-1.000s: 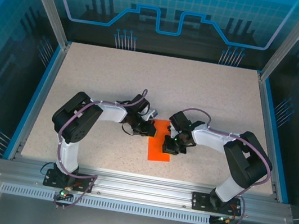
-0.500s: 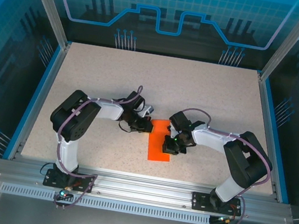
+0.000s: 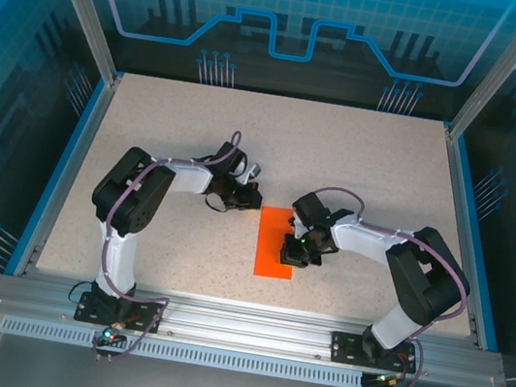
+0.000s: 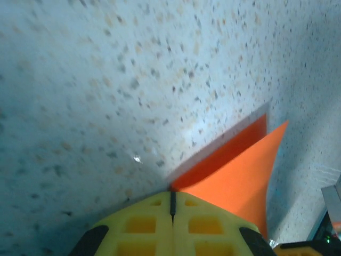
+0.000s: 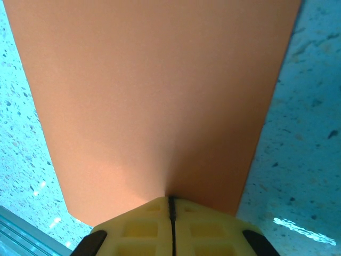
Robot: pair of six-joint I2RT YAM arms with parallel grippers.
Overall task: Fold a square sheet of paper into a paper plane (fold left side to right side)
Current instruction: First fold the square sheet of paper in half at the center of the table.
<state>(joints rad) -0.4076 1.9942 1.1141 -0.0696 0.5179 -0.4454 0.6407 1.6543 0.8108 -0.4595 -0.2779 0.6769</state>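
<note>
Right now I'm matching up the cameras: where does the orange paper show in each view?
Top external: orange paper at centre, the right hand on its right edge.
Left wrist: lower right part of the picture.
Right wrist: upper and middle part.
Shared landmark: the speckled tabletop under it.

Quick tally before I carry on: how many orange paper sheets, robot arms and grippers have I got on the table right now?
Orange paper, folded to a narrow strip: 1
Robot arms, left arm and right arm: 2
Grippers, left gripper and right gripper, both shut: 2
Total: 5
</note>
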